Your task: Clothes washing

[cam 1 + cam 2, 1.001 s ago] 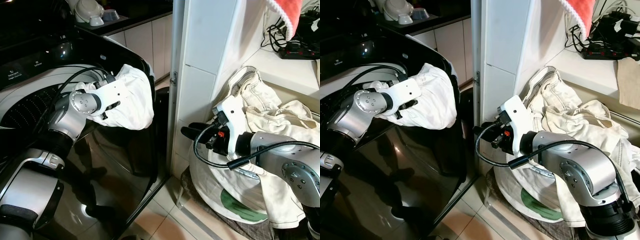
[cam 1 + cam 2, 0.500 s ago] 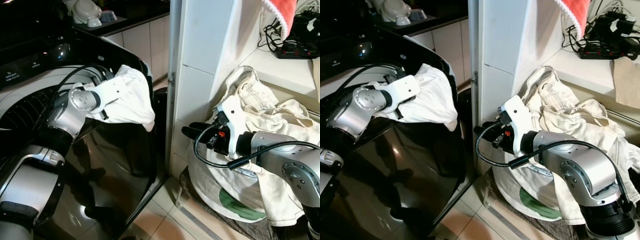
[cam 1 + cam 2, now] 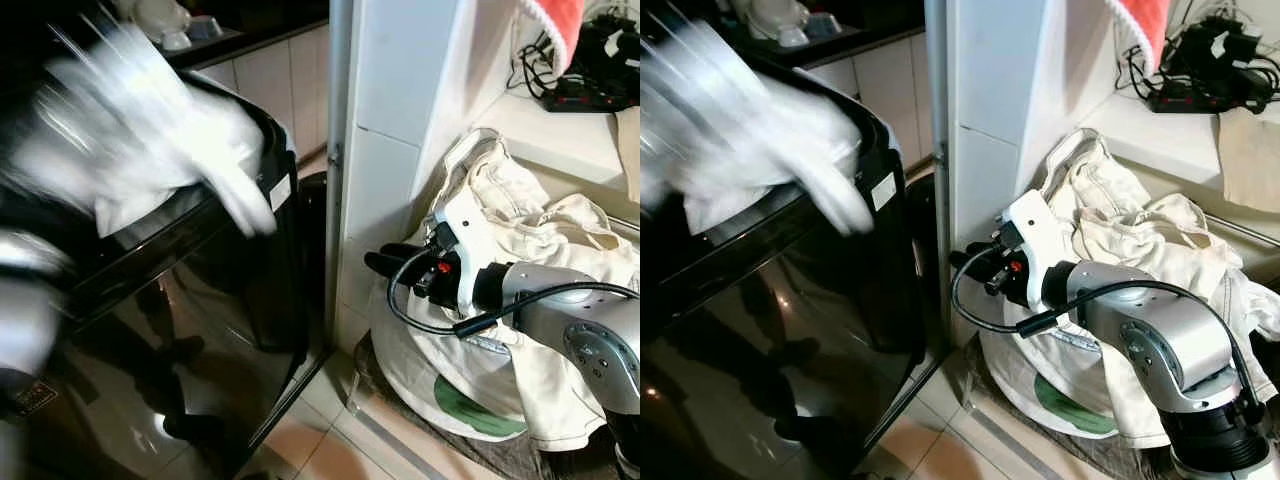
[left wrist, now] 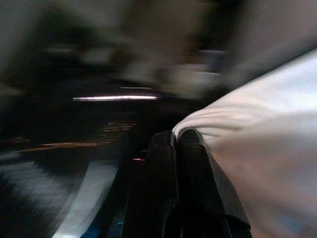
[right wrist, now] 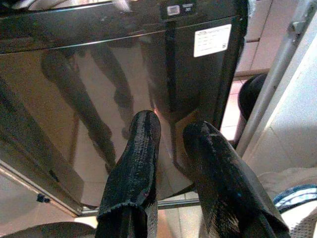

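White cloth, a garment (image 3: 150, 150) smeared by motion blur, fills the upper left of the left eye view, swinging through the air above the black washing machine (image 3: 200, 300). In the left wrist view the left gripper (image 4: 177, 144) has its jaws closed tight on a fold of this same white fabric, with dark, streaked shapes behind it that are too blurred to read. Whether the garment is already over the drum opening cannot be told from these blurred pictures.

At the centre right of the frame the right gripper (image 3: 385, 264) hovers in front of the pile of cream clothes (image 3: 540, 230), which spills out of a laundry bag (image 3: 470, 390) on the floor by the white wall. Its jaws stand narrowly apart and hold nothing; the right wrist view looks along them at the machine's glossy front panel.

Judging by this, the task is at an early stage: one piece is on its way into the machine, and the heap at lower right is left to load.
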Available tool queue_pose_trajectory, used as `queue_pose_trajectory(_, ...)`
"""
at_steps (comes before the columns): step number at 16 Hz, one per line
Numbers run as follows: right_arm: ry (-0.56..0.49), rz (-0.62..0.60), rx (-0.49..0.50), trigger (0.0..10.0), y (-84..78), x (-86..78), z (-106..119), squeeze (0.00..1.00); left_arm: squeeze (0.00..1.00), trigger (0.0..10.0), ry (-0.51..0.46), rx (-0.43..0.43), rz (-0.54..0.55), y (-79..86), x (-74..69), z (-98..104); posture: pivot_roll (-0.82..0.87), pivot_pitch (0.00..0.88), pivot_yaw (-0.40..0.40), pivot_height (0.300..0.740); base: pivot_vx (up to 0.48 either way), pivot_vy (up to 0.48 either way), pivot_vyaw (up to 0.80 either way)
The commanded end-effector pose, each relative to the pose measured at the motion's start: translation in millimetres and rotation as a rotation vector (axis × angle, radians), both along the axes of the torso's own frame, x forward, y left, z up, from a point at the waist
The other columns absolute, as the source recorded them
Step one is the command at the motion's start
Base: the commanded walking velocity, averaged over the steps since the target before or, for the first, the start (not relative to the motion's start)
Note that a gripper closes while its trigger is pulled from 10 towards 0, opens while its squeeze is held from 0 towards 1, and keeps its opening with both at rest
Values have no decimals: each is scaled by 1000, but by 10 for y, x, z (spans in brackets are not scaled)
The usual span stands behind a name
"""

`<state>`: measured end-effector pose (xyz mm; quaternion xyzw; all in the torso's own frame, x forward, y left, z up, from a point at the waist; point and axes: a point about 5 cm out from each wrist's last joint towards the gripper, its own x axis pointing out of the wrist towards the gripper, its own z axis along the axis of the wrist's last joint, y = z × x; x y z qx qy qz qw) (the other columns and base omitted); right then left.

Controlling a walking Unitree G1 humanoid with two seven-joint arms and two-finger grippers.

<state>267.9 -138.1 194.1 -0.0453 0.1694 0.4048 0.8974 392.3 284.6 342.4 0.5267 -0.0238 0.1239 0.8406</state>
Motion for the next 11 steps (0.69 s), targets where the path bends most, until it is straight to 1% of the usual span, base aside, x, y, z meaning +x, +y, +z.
queue_pose_trajectory(1,-19,2,6,10000,-7,5,34,0,0,0,-63,26,40,76,-32,102,-33,0,49,740,0,0,0)
queue_pose_trajectory(2,-16,10,4,10000,16,10,20,0,0,10000,55,35,44,114,-18,9,-33,0,49,740,0,0,0)
queue_pose_trajectory(3,-16,12,4,10000,21,10,18,0,0,10000,87,37,32,104,-11,-38,-33,0,50,740,0,0,0)
queue_pose_trajectory(4,-16,13,3,10000,24,10,20,0,0,10000,141,-31,-24,41,20,-174,-37,0,51,740,0,0,0)
queue_pose_trajectory(5,-16,14,2,10000,21,9,22,0,1000,10000,180,-80,-54,3,38,-255,-37,0,51,740,0,0,0)
queue_pose_trajectory(6,-15,15,-3,10000,18,6,19,0,1000,10000,272,-120,-68,-9,51,-387,-37,0,51,740,0,0,0)
queue_pose_trajectory(7,-14,15,-5,10000,16,3,17,0,1000,10000,307,-123,-64,-3,52,-434,-37,0,51,740,0,0,0)
queue_pose_trajectory(9,-11,15,-14,10000,2,-5,14,0,1000,10000,349,-86,-11,77,32,-444,-40,0,49,740,0,0,0)
queue_pose_trajectory(10,-12,12,-16,10000,-3,-3,11,0,0,10000,364,-72,-10,95,23,-437,-40,0,49,740,0,0,0)
queue_pose_trajectory(11,-17,-20,-15,10000,-20,27,8,0,0,10000,341,-135,-66,38,35,-409,-38,0,49,740,0,0,0)
